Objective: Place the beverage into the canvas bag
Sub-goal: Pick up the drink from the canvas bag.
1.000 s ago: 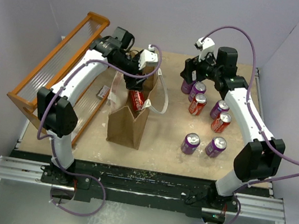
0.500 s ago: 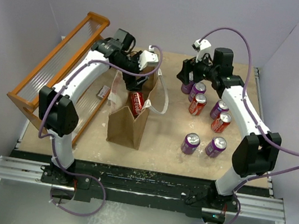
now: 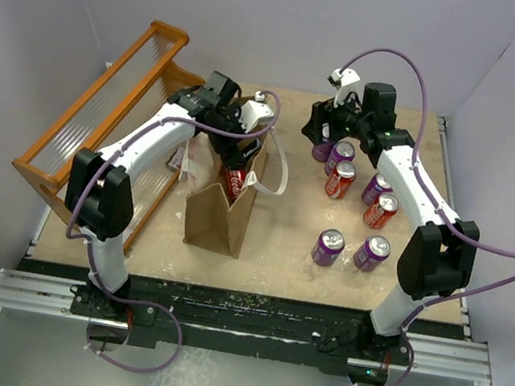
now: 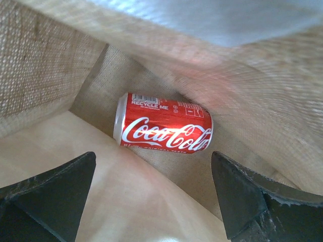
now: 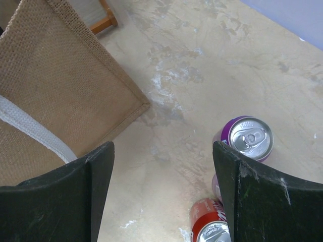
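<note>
canvas bag [image 3: 217,221]: tan-brown, coarse woven texture
bag handles [image 5: 35,130]: white
Coca-Cola can [image 4: 164,130]: red, white script lettering, silver rim
purple cans [image 3: 328,246]: purple sides, silver tops
red cans [image 3: 342,179]: red sides, silver tops
rack [image 3: 105,100]: orange frame, pale ribbed slats
table [image 3: 282,226]: beige, mottled with whitish patches
left arm [image 3: 148,141]: white shell, black joints

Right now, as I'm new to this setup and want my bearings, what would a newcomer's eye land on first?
The tan canvas bag standing left of centre, with a red cola can lying on its side at the bottom under the open left gripper. Next, the loose red and purple cans upright to the bag's right, and the orange slatted rack at the left edge.
</note>
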Robot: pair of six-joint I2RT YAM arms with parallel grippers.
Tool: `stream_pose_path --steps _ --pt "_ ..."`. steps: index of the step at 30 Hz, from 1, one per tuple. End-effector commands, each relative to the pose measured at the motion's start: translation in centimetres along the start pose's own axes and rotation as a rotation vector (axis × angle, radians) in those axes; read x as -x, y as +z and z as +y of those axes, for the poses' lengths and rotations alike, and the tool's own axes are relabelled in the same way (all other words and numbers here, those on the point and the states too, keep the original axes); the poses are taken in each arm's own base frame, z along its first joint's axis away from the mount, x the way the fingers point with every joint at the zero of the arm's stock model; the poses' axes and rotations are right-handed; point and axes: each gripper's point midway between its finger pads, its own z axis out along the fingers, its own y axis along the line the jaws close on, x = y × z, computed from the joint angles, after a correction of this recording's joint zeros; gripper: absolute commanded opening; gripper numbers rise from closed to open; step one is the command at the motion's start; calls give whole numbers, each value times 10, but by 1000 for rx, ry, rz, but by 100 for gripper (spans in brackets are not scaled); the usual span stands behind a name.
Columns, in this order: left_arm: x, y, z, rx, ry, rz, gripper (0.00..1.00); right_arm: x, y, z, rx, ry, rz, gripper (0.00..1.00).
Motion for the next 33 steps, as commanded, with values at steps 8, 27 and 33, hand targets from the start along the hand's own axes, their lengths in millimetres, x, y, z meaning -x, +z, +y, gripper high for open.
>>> stream_pose_path --steps 8,27,33 --pt "-32 37 10 133 -347 107 99 -1 -1 2 -5 -7 -6 80" --pt "-60 99 14 289 -569 130 99 -18 -28 9 -39 -36 12 80" --pt "-78 123 5 248 -622 169 99 -18 -30 9 -41 -36 12 80"
